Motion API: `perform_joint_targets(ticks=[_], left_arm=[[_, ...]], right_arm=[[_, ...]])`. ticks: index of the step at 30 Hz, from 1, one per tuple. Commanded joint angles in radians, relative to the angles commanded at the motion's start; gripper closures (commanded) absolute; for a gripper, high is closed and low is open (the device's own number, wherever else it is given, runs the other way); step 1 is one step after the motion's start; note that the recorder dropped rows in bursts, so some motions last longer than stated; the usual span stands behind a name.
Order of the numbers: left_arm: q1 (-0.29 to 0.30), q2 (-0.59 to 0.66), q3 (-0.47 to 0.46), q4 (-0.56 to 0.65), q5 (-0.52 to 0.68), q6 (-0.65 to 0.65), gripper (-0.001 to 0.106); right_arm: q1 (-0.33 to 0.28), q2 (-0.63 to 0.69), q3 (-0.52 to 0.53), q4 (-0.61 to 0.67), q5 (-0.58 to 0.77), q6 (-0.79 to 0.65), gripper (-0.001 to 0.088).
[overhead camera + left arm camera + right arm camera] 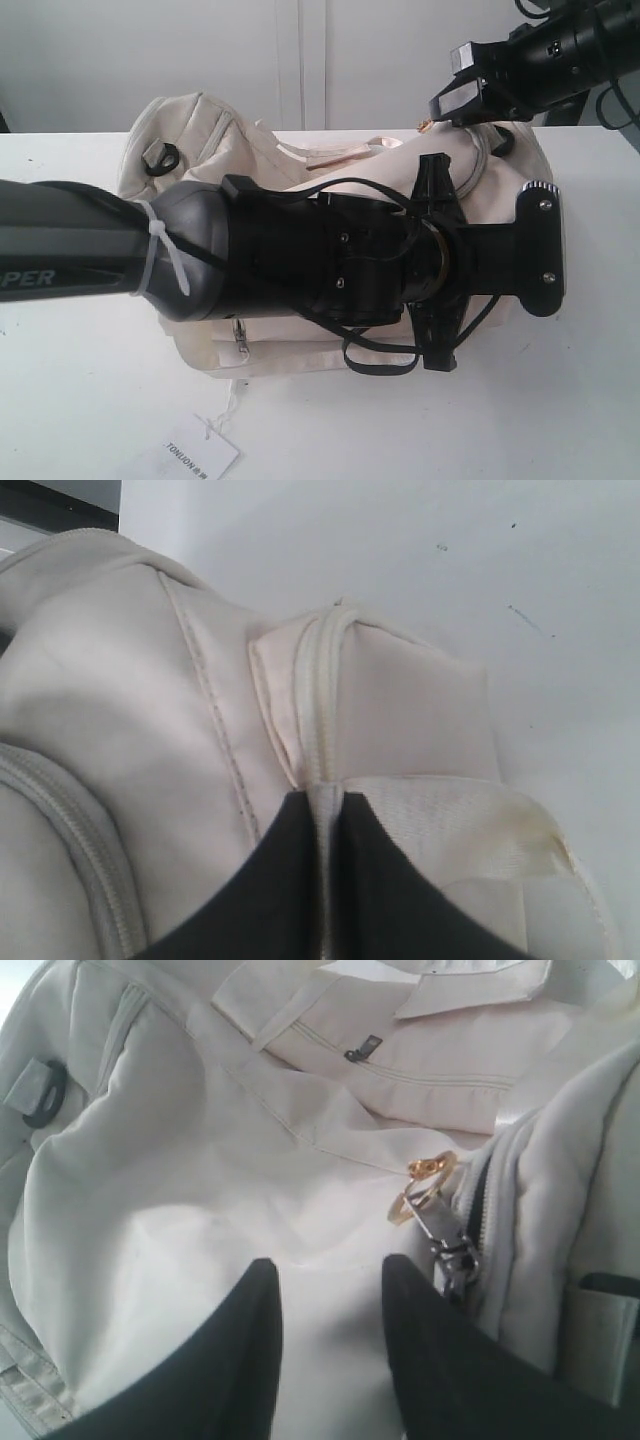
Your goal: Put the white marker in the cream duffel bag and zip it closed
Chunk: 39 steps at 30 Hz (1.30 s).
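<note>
Right pincer parted, empty, beside gold zipper pull. Left pincer pinched shut on cream duffel bag zip end. White marker unseen, likely inside. Zipping step; next: regrasp pull, draw zip closed.

A flat white table top carries everything. A large soft cream fabric duffel bag lies across its middle, the long side toward the exterior camera and the lower edge resting on the surface. Near the bag's front edge, a flat white paper tag with dark printed text lies on the table. A thin pale string runs from it toward the bag.
</note>
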Motion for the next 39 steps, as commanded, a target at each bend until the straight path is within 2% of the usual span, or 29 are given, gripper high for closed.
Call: perform_joint_targets(ticks=[15, 17, 22, 26, 36, 39], left_arm=[[0.000, 0.000, 0.000, 0.000, 0.000, -0.002, 0.105], [0.000, 0.000, 0.000, 0.000, 0.000, -0.002, 0.099], [0.000, 0.000, 0.000, 0.000, -0.004, -0.002, 0.073], [0.000, 0.000, 0.000, 0.000, -0.004, -0.002, 0.060], [-0.005, -0.021, 0.000, -0.033, -0.004, -0.002, 0.057], [-0.005, -0.035, 0.000, -0.091, 0.001, -0.002, 0.057]], right_arm=[[0.000, -0.056, 0.000, -0.007, -0.013, 0.053, 0.0534], [0.000, -0.056, 0.000, -0.007, -0.013, 0.053, 0.0534], [0.000, -0.056, 0.000, -0.007, -0.014, 0.053, 0.0534], [0.000, -0.056, 0.000, -0.007, -0.014, 0.053, 0.0534], [0.000, -0.056, 0.000, -0.007, -0.006, 0.053, 0.0537], [0.000, -0.056, 0.000, -0.007, 0.007, 0.053, 0.0599]])
